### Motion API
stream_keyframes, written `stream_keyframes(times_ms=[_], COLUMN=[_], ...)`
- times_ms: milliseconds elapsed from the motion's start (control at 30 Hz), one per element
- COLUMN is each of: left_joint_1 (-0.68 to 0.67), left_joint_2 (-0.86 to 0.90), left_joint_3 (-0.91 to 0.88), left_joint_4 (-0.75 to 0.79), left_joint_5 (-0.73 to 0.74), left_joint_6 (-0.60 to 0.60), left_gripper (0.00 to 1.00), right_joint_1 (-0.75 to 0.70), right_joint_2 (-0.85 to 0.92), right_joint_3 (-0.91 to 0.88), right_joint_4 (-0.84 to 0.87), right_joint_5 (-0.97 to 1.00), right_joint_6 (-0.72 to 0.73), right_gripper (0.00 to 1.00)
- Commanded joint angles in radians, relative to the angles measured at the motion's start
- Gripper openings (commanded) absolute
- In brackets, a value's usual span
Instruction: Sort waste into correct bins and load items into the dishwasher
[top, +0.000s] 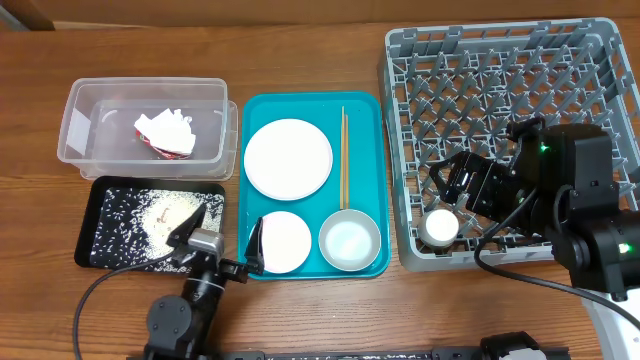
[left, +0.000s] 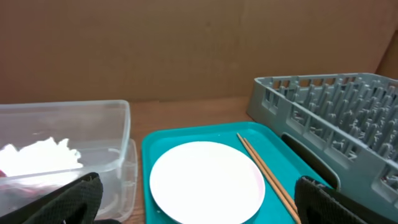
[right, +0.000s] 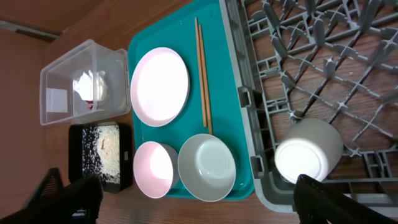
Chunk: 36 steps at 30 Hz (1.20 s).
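Wooden tabletop, plain brown board behind. Right gripper (top: 452, 188) hovers over the dishwasher rack (top: 500, 80), fingers spread wide and empty. The white cup (right: 309, 155) sits among the pegs between them, nearer one finger; judged already loaded.

Left gripper (top: 222, 240) is spread and empty. The pink bowl (top: 285, 242) is just beside one finger, likely the next pick. The plate (top: 288, 158) and chopsticks (top: 343, 155) lie ahead on the teal tray (top: 250, 110).

Wooden table (top: 300, 45) carries four things: clear tub (top: 146, 84) far left; black tray (top: 94, 250) near left; teal tray (top: 366, 150) centre; grey dish rack (top: 500, 28) right.
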Motion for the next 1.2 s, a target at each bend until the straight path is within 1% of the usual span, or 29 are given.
stream_keyframes(times_ms=[0, 67, 667, 800, 867, 900, 1000, 1067, 1133, 1167], left_joint_1=[0.003, 0.004, 0.003, 0.003, 0.003, 0.003, 0.003, 0.003, 0.003, 0.003], left_joint_2=[-0.018, -0.017, -0.016, -0.016, -0.016, -0.016, -0.016, -0.016, -0.016, -0.016], left_joint_3=[-0.058, -0.058, -0.057, -0.057, -0.057, -0.057, -0.058, -0.057, -0.057, -0.057], left_joint_4=[0.012, 0.006, 0.004, 0.004, 0.004, 0.004, 0.004, 0.004, 0.004, 0.004], left_joint_5=[0.027, 0.004, 0.005, 0.004, 0.004, 0.005, 0.005, 0.005, 0.005, 0.005], left_joint_6=[-0.014, -0.014, -0.014, -0.014, -0.014, -0.014, -0.014, -0.014, -0.014, -0.014], left_gripper=[1.0, 1.0, 1.0, 1.0, 1.0, 1.0, 1.0, 1.0, 1.0, 1.0], right_joint_1=[-0.002, -0.002, -0.002, -0.002, 0.0, 0.006, 0.082, 0.175, 0.285, 0.351], right_joint_2=[-0.002, -0.002, -0.002, -0.002, -0.001, 0.004, 0.028, 0.047, 0.068, 0.084], right_joint_3=[0.011, 0.011, 0.011, 0.011, 0.011, 0.011, 0.003, -0.026, -0.072, -0.103], right_joint_4=[0.005, 0.005, 0.005, 0.046, 0.076, 0.074, 0.021, 0.009, 0.014, 0.016], right_joint_5=[0.003, 0.003, 0.003, -0.015, -0.061, -0.086, -0.094, -0.072, -0.016, 0.038], right_joint_6=[-0.003, -0.003, -0.003, 0.008, -0.011, -0.034, -0.061, -0.079, -0.067, -0.035], right_gripper=[1.0, 1.0, 1.0, 1.0, 1.0, 0.97, 0.9, 0.81, 0.8, 0.8])
